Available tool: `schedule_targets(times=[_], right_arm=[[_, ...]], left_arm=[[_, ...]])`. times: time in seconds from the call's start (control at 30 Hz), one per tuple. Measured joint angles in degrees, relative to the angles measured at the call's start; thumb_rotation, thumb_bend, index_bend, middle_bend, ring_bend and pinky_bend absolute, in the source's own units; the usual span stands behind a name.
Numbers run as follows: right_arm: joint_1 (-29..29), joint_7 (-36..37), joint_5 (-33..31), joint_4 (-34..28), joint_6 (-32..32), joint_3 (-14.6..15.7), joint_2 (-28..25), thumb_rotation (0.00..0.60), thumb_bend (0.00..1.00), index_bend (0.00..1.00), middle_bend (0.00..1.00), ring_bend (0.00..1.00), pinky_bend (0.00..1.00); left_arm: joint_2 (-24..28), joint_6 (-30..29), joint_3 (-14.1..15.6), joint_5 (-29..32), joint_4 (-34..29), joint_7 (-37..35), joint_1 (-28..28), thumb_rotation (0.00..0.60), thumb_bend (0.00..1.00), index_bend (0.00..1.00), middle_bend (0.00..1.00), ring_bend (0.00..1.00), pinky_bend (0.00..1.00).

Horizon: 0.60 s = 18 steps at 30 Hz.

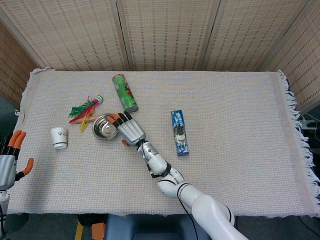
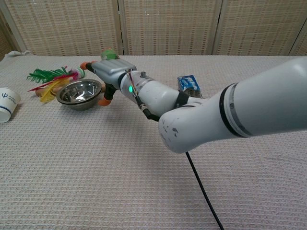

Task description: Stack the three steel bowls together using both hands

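Observation:
The steel bowls [image 1: 103, 127] sit nested as one stack on the cloth, left of centre; in the chest view the stack [image 2: 79, 92] shows a double shiny rim. My right hand [image 1: 129, 130] lies just to the right of the stack with its fingers spread and holds nothing. In the chest view this hand [image 2: 111, 73] hovers at the stack's right rim, its thumb hanging beside the bowl wall. My left hand [image 1: 10, 166] is at the table's near left edge, far from the bowls, fingers apart and empty.
A green can [image 1: 124, 93] lies behind the bowls. Coloured feathers [image 1: 82, 109] lie to their left, touching or nearly so. A white paper cup [image 1: 59, 137] lies further left. A blue packet [image 1: 179, 132] lies right of my forearm.

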<state>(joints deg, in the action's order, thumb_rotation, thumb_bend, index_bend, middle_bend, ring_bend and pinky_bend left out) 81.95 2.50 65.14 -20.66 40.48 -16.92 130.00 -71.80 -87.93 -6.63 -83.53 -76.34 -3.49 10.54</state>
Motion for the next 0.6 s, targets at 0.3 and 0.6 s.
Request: schedule_targets(times=[0.3, 0.6], right_arm=[[-9.5, 1.2, 4.3, -6.6, 14.8, 4.2, -4.4, 0.6, 0.14, 0.0, 0.0, 0.0, 0.0], [-25.8, -11.2, 4.0, -48.6, 25.6, 11.1, -29.6, 0.6, 0.14, 0.0, 0.0, 0.0, 0.0]], left_arm=[[2.0, -2.0, 1.2, -1.7, -4.5, 0.9, -1.6, 0.6, 0.4, 0.0, 0.01, 0.0, 0.16], [5.6, -4.1, 3.9, -1.4, -12.0, 7.6, -6.4, 0.6, 0.41, 0.0, 0.01, 0.0, 0.16]])
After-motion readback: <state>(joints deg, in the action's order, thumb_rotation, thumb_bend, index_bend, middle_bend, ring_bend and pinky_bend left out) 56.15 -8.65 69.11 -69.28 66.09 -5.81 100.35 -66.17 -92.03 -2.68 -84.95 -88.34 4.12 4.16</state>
